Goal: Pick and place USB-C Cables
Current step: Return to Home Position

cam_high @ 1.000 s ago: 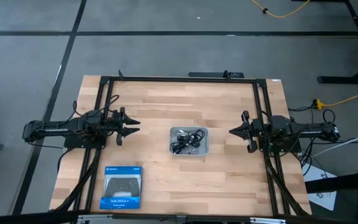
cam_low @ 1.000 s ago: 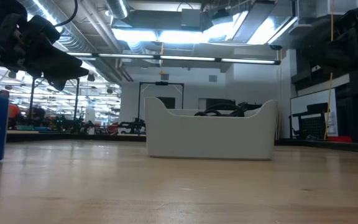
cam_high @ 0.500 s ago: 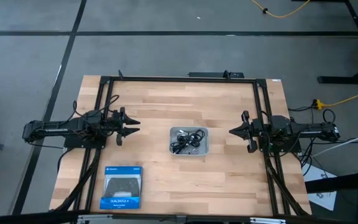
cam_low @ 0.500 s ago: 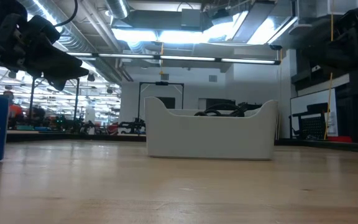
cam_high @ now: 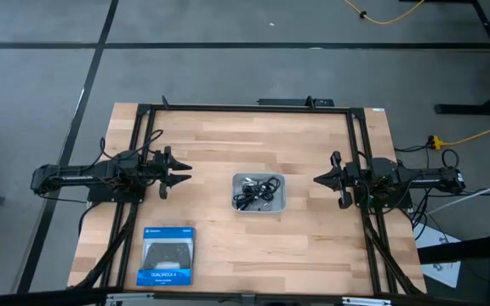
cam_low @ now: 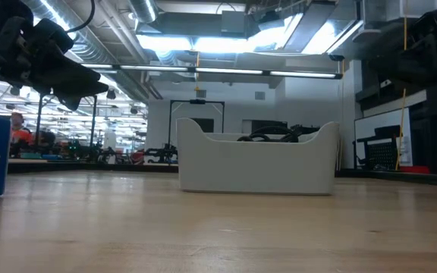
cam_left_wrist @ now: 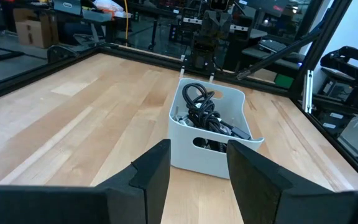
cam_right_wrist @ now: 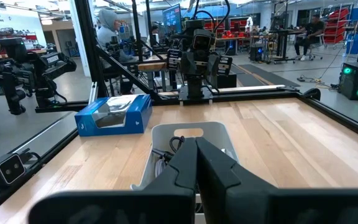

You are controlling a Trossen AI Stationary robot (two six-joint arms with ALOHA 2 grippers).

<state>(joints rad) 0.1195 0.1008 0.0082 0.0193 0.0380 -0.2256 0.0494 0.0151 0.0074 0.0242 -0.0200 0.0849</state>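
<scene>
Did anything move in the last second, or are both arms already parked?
Nothing on the table visibly changed. The left gripper stays open at the table's left side and the right gripper stays shut at its right side, both apart from the gray bin. The USB-C Cables lie in the bin as before, and the boxed controller has not shifted.

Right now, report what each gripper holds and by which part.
Nothing is held: left gripper open and empty, right gripper shut on nothing; the coiled cables lie in the pale grey bin.
</scene>
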